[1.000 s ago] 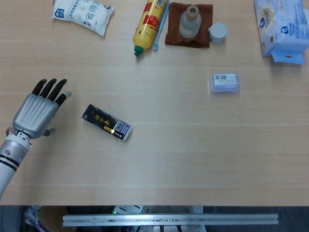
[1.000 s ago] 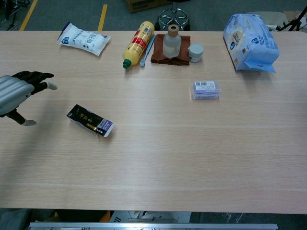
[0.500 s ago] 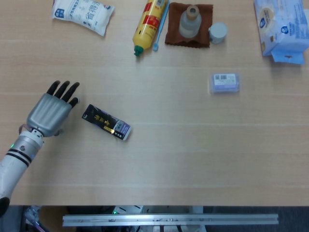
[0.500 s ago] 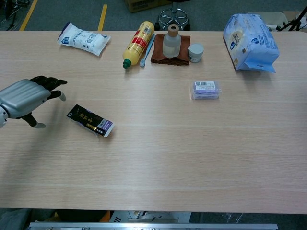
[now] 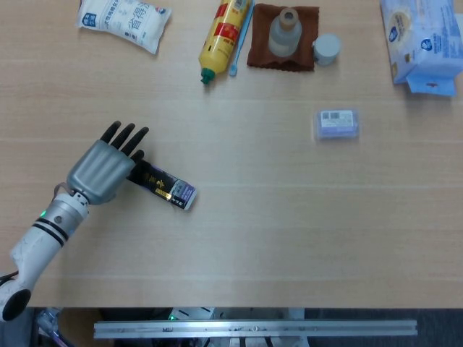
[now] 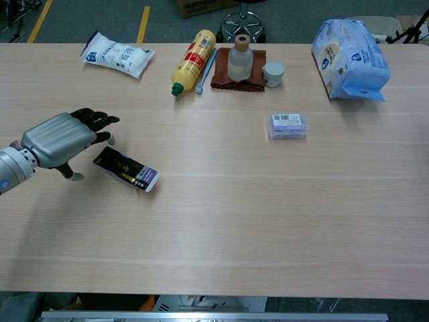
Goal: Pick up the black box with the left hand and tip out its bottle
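Note:
The black box (image 5: 166, 187) (image 6: 129, 170) lies flat on the table, slanting from upper left to lower right, with gold print and a pale purple right end. My left hand (image 5: 108, 166) (image 6: 62, 137) hovers at its left end with fingers spread and nothing held. In the head view the hand covers the box's left tip; in the chest view the hand sits just left of and above the box. I cannot tell whether it touches the box. No bottle shows next to the box. My right hand appears in neither view.
Along the far edge lie a white packet (image 5: 124, 22), a yellow bottle (image 5: 225, 32), a blue toothbrush (image 5: 241, 40), a clear bottle (image 5: 283, 32) on a brown cloth (image 5: 262, 50), a small jar (image 5: 327, 48) and a blue tissue pack (image 5: 422, 43). A small purple box (image 5: 337, 123) sits mid-right.
My left hand has moved right across the table, from well left of the black box to its left end. The box has not moved.

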### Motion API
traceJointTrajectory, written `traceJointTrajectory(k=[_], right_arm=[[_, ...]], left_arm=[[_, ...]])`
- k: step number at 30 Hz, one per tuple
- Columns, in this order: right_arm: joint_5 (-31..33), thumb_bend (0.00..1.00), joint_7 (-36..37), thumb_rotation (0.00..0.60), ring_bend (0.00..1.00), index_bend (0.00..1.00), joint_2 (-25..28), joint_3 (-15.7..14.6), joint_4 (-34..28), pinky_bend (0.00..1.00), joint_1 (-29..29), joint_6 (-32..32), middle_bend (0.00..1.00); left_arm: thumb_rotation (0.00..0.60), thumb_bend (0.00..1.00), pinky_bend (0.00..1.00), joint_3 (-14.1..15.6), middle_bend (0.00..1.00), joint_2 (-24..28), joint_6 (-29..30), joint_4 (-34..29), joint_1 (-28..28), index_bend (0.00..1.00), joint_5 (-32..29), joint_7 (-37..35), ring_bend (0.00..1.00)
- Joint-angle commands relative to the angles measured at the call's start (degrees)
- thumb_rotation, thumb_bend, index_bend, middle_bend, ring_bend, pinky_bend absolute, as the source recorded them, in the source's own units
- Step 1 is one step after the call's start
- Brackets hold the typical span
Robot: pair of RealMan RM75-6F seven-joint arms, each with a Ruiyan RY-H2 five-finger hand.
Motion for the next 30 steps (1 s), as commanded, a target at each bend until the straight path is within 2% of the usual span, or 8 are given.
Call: traceJointTrajectory(k=[1,10,30], right_arm=[[0.07,0.21,0.19,0.600,0.03,0.10,-0.07,-0.06,0.11,0.16,-0.06,0.03,0.10],[0.38,0.21,1.00,0.600,0.03,0.10,-0.42,-0.43,0.97,0.16,-0.25,-0.20,0.10],[0.75,0.21,1.73,0.600,0.03,0.10,-1.12,-0.75,2.03,0.16,-0.31,-0.58,0.10]], left_arm=[[0.600,0.03,0.09,-0.05,0.00,-0.55,-0.30,0.33,-0.61,0.25,0.23,-0.13,0.00],[0.600,0.03,0.09,-0.52,0.00,-2.15,-1.49,1.98,-2.07,0.26,-1.04,-0.06,0.00],[0.600,0.03,0.09,-0.45,0.00,-3.65,-1.52,3.28,-2.99,0.36,-3.25,0.39,0.00]])
